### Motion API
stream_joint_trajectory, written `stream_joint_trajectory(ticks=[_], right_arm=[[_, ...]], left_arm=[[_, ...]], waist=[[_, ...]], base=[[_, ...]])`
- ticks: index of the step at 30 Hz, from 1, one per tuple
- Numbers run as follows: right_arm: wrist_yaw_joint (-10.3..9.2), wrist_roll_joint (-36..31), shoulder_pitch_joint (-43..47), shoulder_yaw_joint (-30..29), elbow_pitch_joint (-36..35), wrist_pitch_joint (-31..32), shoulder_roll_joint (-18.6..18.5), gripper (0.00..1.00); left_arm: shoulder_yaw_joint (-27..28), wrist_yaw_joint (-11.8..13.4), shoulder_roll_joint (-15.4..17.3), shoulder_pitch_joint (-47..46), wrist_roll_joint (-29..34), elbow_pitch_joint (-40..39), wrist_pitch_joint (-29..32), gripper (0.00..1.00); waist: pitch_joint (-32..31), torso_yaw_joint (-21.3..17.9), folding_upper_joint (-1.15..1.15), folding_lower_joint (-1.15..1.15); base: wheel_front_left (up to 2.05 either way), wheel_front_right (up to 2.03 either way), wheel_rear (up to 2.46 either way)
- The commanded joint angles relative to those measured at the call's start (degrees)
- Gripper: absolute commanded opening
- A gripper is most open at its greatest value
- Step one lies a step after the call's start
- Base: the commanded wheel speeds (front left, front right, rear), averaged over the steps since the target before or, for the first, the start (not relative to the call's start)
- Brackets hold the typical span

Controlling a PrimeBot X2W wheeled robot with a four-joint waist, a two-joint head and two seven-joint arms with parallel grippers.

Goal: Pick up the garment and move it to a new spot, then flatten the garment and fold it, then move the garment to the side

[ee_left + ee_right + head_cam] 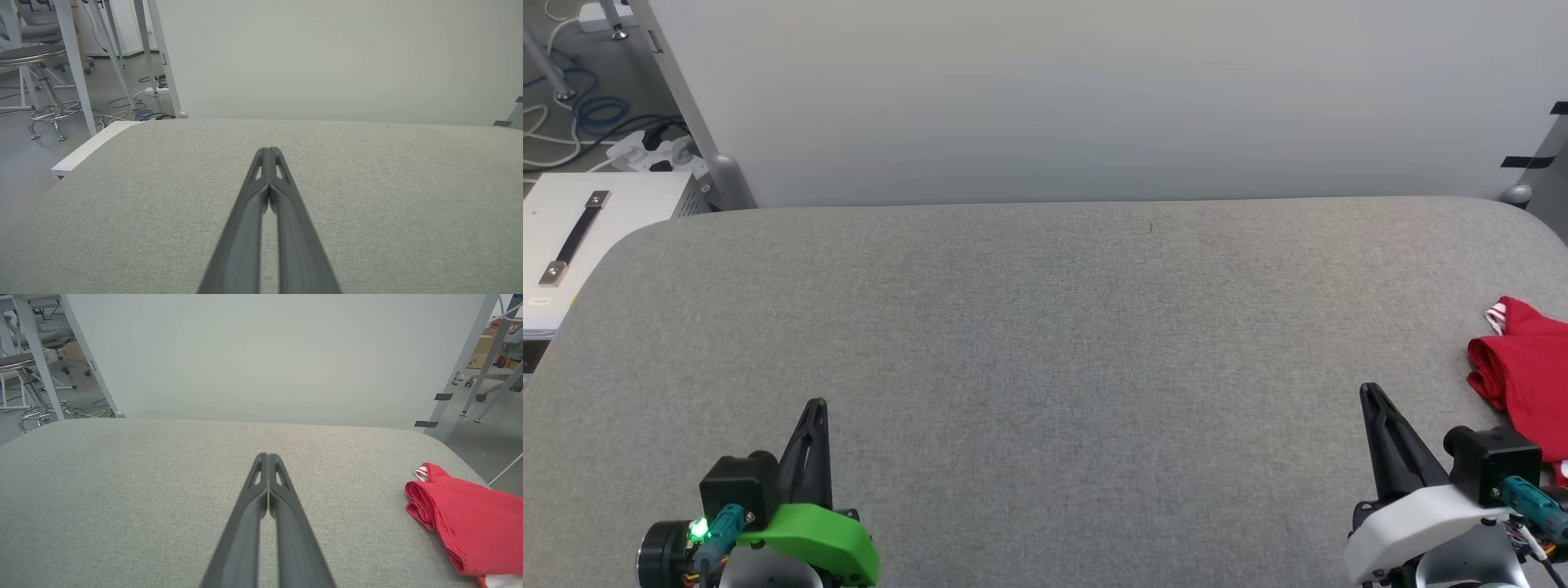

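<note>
Garment: the garment (1525, 367) is a red bundle lying at the right-hand edge of the table (1045, 343), cut off by the edge of the head view; the cloth is gathered in soft rolls along its inner side.
Garment details: a small piece of red-and-white striped trim pokes out at its far corner, and in the right wrist view the garment (470, 516) shows a strip of white at its near end. No lettering is visible.
Table: a grey fabric-covered top with rounded corners, backed by a pale panel (1094, 98).
Right gripper: the right gripper (1368, 390) hovers over the table's near right part, its two dark fingers pressed together and grasping nothing; in its own wrist view the right gripper (267, 456) points at the far panel, with the garment off to its right and apart from the fingers.
Left gripper: the left gripper (817, 404) sits over the near left part of the table, well apart from the garment, with a green light on its wrist; its wrist view shows the left gripper (269, 151) clenched tip to tip on nothing.
Surroundings: a white box (572, 237) with a dark handle stands past the table's left corner, cables (596, 114) lie on the floor behind it, and a stool (36, 53) stands farther left.
</note>
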Motion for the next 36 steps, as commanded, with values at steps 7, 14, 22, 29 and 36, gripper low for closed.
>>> stream_joint_trajectory(ticks=[7, 14, 22, 29, 36], right_arm=[[-0.03, -0.96, -1.25, 0.27, 1.11, -0.79, 0.14, 0.00], [-0.04, -1.32, -1.64, 0.34, 1.77, -1.00, 0.16, 0.00], [-0.04, -1.74, -2.08, 0.42, 2.53, -1.24, 0.18, 0.00], [-0.05, -2.12, -2.48, 0.50, 3.20, -1.45, 0.20, 0.00], [-0.05, -2.49, -2.88, 0.57, 3.88, -1.66, 0.22, 0.00]], left_arm=[[1.50, -1.29, -1.62, -0.78, 2.50, -0.57, 0.98, 0.00], [2.48, -2.01, -2.65, -0.91, 4.01, -0.73, 1.67, 0.00], [3.61, -2.84, -3.85, -1.06, 5.75, -0.93, 2.48, 0.00], [4.61, -3.59, -4.92, -1.19, 7.31, -1.10, 3.19, 0.00], [5.62, -4.33, -5.98, -1.33, 8.86, -1.27, 3.91, 0.00]], waist=[[0.21, -0.02, 0.00, 0.00], [0.38, -0.04, 0.00, 0.00], [0.58, -0.07, 0.00, 0.00], [0.76, -0.09, 0.00, 0.00], [0.94, -0.11, 0.00, 0.00]], base=[[0.00, 0.00, 0.00], [0.00, 0.00, 0.00], [0.00, 0.00, 0.00], [0.00, 0.00, 0.00], [0.00, 0.00, 0.00]])
